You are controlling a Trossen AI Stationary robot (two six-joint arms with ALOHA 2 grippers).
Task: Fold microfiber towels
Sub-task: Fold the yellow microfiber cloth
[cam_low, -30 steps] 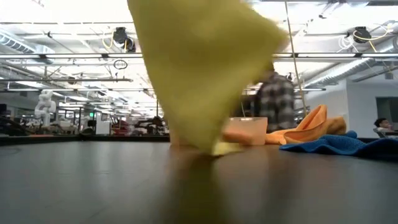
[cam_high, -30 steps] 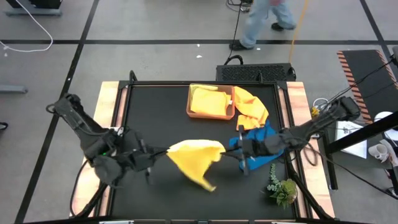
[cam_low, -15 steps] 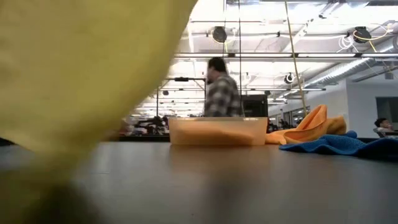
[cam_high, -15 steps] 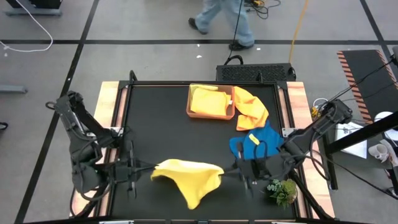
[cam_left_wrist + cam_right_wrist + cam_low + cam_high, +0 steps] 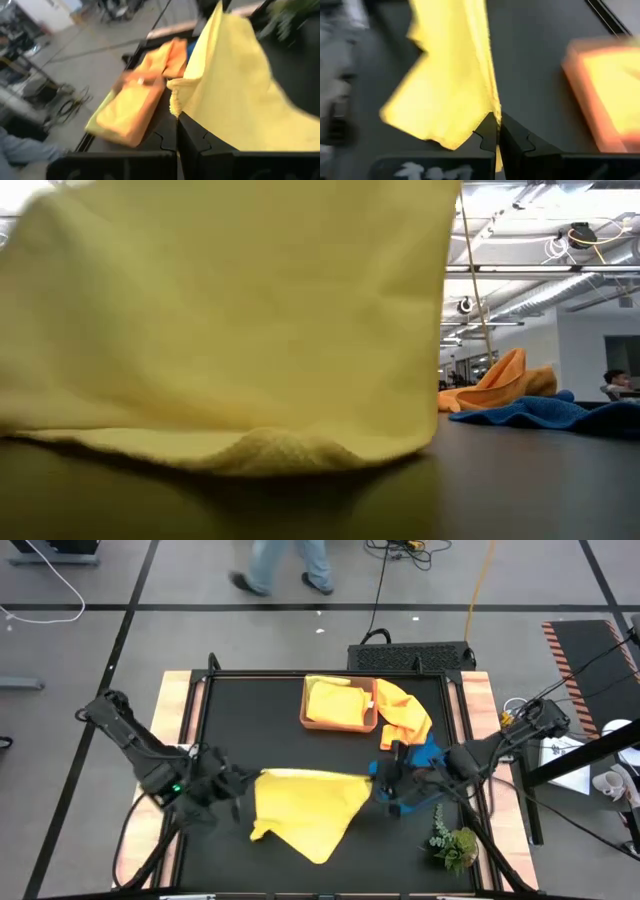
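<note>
Stretching a yellow towel [image 5: 305, 812] between both arms near the front of the black table [image 5: 260, 730]. Left gripper [image 5: 243, 783] clamped together on the towel's left top corner, right gripper [image 5: 377, 783] clamped together on its right top corner, top edge running fairly straight between the two. Rest of the cloth hanging below that edge, narrowing to a point toward the table's front, lower part touching the tabletop in the low view. Towel filling most of the low view [image 5: 230, 320]. Lying just behind the right gripper: a blue towel [image 5: 425, 755], partly hidden by that arm. Sitting behind the blue one: a crumpled orange towel [image 5: 405, 712], touching a brown tray [image 5: 338, 726] holding a folded cloth. Standing near the right front corner: a small green plant [image 5: 455, 845]
</note>
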